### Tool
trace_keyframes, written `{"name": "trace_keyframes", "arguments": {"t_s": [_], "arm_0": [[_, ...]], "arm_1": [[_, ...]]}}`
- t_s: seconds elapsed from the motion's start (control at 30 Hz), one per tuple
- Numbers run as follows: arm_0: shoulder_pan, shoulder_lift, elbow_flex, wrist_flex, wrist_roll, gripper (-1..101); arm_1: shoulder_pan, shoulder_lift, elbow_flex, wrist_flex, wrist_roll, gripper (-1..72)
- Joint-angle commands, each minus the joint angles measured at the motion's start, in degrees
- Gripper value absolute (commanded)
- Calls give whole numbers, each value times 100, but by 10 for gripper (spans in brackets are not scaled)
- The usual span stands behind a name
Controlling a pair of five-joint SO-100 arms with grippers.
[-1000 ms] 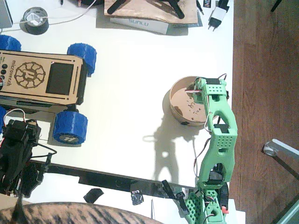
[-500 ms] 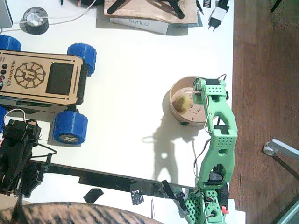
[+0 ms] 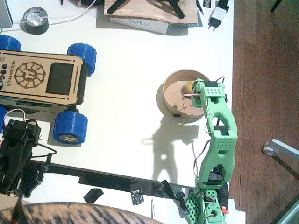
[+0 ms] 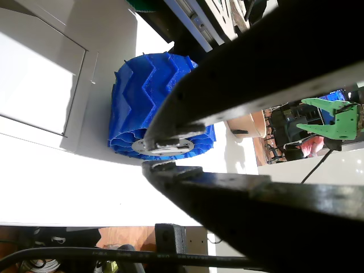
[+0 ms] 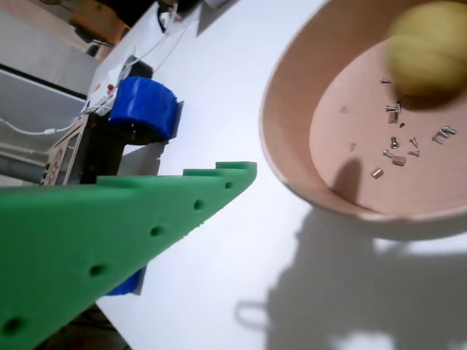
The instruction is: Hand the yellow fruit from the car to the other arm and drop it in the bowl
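The right gripper (image 3: 190, 94) on the green arm (image 3: 217, 135) is hanging over the bowl (image 3: 169, 100); its spread cannot be made out. The yellow fruit (image 5: 429, 47) is lying blurred inside the bowl. The left gripper (image 4: 160, 154) is sitting nearly shut beside the car (image 3: 42, 78), whose wheel it half hides.

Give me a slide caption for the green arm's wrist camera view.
Yellow fruit lying in the paper bowl among small screws, green gripper finger clear of it.
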Motion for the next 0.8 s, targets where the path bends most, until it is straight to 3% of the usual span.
{"name": "trace_keyframes", "arguments": {"t_s": [0.0, 0.07, 0.13, 0.43, 0.63, 0.77], "arm_0": [[35, 0, -9, 53, 0, 1], [44, 0, -9, 53, 0, 1], [44, 0, -9, 53, 0, 1], [44, 0, -9, 53, 0, 1], [44, 0, -9, 53, 0, 0], [44, 0, -9, 53, 0, 0]], "arm_1": [[-167, 958, 492, -290, 62, 131], [-334, 1547, 1046, -431, 18, 20], [-492, 2215, 1617, -536, -53, 2], [-1081, 5730, 4175, -905, -492, 1], [-914, 7805, 5933, -1617, -677, 1], [-861, 9000, 6768, -1652, -923, 1]]}}
